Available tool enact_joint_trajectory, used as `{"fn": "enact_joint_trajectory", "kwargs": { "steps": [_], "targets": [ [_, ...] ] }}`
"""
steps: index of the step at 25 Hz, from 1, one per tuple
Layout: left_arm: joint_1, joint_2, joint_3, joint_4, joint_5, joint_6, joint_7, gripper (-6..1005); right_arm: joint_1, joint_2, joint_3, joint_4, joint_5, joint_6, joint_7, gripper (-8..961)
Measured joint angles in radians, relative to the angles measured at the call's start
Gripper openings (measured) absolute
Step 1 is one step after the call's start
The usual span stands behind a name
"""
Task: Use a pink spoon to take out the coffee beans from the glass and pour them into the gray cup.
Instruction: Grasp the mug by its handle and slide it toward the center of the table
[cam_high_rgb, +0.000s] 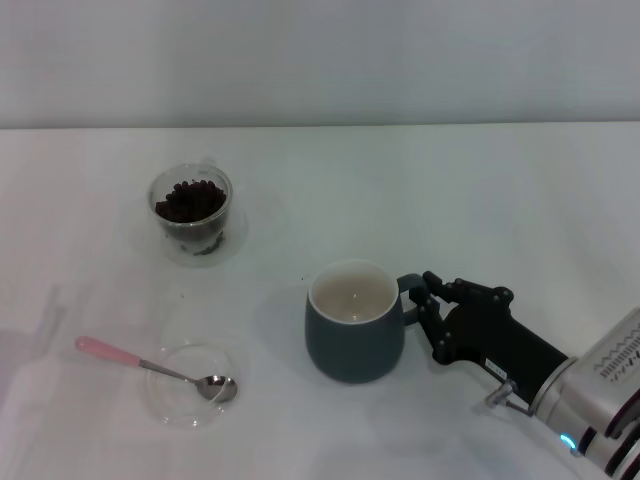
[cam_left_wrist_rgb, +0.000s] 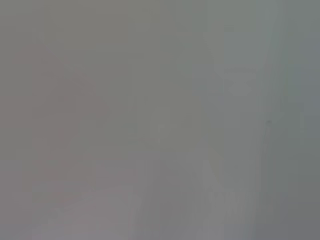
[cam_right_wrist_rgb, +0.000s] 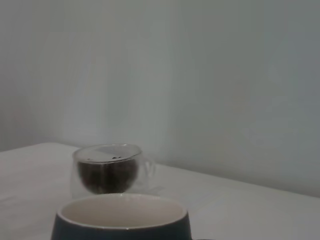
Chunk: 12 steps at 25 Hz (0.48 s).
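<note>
On the table (cam_high_rgb: 520, 200): one glass (cam_high_rgb: 191, 207), one gray cup (cam_high_rgb: 354, 322), one pink spoon (cam_high_rgb: 150, 365).

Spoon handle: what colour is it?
Pale pink, on the pink spoon whose metal bowl rests in the clear dish. Head view shows it best.

We see 1 white table (cam_high_rgb: 520, 200) filling most of the head view, w/ a plain pale wall (cam_high_rgb: 320, 60) behind its far edge. Near the front left sits 1 flat clear round dish (cam_high_rgb: 175, 400), low-rimmed and see-through, so the tabletop shows thru it. A 2nd clear saucer (cam_high_rgb: 232, 243), faint, lies farther back on the left. 1 tiny dark speck (cam_high_rgb: 303, 278) marks the tabletop approx. mid-table. In the right wrist view the table (cam_right_wrist_rgb: 250, 210) and wall (cam_right_wrist_rgb: 200, 75) show again. The left wrist view gives us only blank grey; nothing there we can make out.
</note>
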<state>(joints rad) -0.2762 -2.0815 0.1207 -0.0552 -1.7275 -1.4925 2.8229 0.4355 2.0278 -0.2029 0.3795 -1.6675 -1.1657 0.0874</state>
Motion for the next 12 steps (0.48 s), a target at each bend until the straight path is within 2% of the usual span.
{"fn": "enact_joint_trajectory", "kwargs": {
  "steps": [5, 12],
  "targets": [
    [0.000, 0.001, -0.002, 0.000, 0.001, 0.000, 0.000, 861, -0.004, 0.000, 0.006, -0.004, -0.062, 0.001, -0.001, 163],
    [0.000, 0.002, -0.001, 0.003, 0.002, -0.001, 0.000, 861, -0.011, 0.000, -0.001, -0.007, -0.071, 0.001, -0.055, 148]
  ]
}}
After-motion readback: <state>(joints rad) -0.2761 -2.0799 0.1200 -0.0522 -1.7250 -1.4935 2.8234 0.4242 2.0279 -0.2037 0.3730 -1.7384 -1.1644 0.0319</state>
